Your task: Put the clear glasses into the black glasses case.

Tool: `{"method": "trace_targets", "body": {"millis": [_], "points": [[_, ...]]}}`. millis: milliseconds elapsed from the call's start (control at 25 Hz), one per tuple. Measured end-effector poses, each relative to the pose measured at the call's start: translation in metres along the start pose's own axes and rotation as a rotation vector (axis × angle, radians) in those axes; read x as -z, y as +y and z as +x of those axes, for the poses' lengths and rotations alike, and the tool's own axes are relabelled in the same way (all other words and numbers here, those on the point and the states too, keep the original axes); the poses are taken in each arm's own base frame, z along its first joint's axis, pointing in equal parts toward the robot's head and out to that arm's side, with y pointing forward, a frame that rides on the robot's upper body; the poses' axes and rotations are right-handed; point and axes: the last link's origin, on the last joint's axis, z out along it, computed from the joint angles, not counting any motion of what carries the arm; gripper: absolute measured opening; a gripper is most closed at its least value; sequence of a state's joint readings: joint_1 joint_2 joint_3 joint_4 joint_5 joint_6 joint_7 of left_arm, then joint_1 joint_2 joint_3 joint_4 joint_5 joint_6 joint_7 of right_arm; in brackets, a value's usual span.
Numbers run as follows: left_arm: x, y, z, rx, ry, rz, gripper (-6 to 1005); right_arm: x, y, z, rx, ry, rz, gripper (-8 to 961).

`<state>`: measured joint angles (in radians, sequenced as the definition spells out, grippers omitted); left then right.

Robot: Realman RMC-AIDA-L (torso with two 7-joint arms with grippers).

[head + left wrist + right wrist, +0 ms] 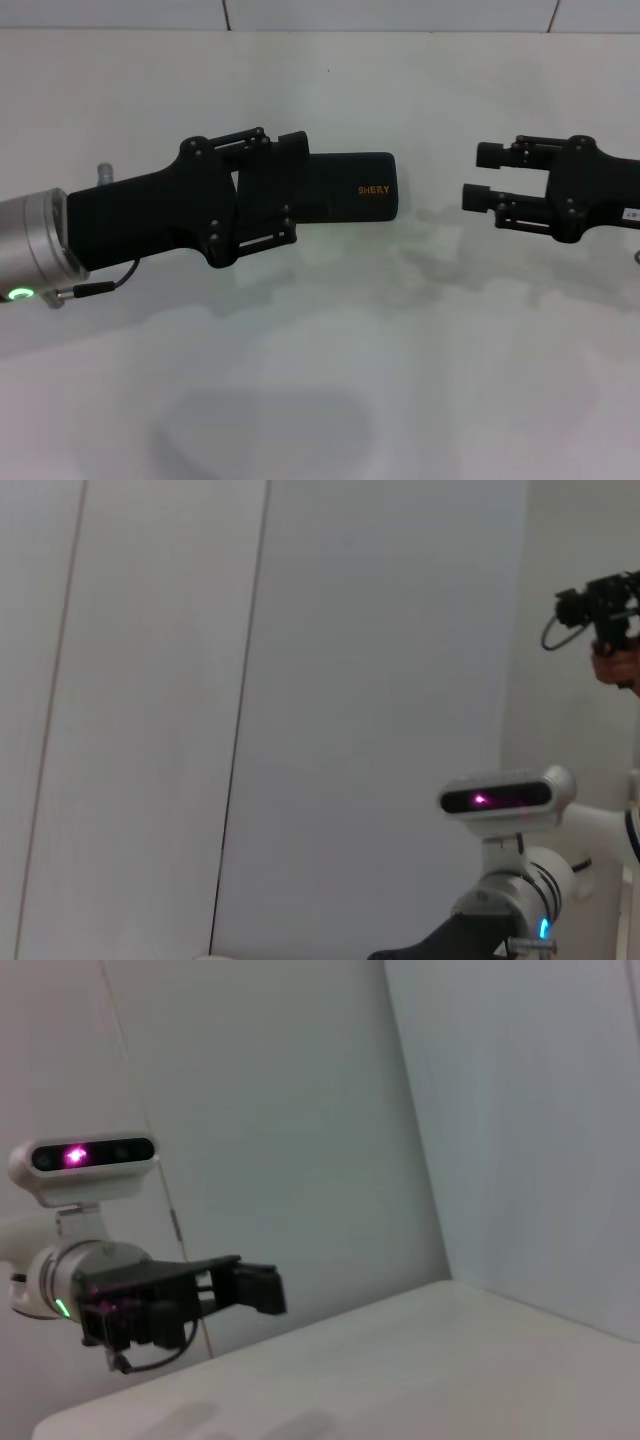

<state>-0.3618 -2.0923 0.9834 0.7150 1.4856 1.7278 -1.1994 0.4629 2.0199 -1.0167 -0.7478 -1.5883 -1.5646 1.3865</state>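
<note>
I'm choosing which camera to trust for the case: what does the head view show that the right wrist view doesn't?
Only the head view shows the black glasses case, closed, with the left end effector at its end, and the open right end effector apart from it. Only the right wrist view shows the robot's left wrist camera and the walls. Both show the white table and the left end effector. Neither shows the clear glasses.

A white table (320, 400) meets a pale tiled wall (390, 12) with dark seams.
</note>
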Motion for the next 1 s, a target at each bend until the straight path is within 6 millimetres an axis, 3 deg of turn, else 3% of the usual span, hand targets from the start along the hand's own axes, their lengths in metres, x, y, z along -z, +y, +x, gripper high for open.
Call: {"method": "trace_targets", "body": {"millis": [120,240,440,560,1000], "points": [[0.001,0.001,-0.003,0.001,-0.009,0.001,464,-0.005,0.001,-0.003,-0.001,-0.011,-0.018,448],[0.002,0.002,-0.010,-0.003,-0.052,-0.001,670,-0.007,0.007,-0.003,0.017,-0.013,-0.063,549],[0.003,0.006,-0.020,-0.012,-0.123,-0.024,883,-0.011,0.019,0.003,0.102,-0.005,-0.130,734],[0.004,0.007,-0.023,-0.015,-0.140,-0.030,882,-0.014,0.023,0.008,0.121,-0.005,-0.152,860],[0.010,0.005,-0.029,-0.043,-0.259,-0.057,879,-0.025,0.034,0.020,0.138,0.048,-0.211,858]]}}
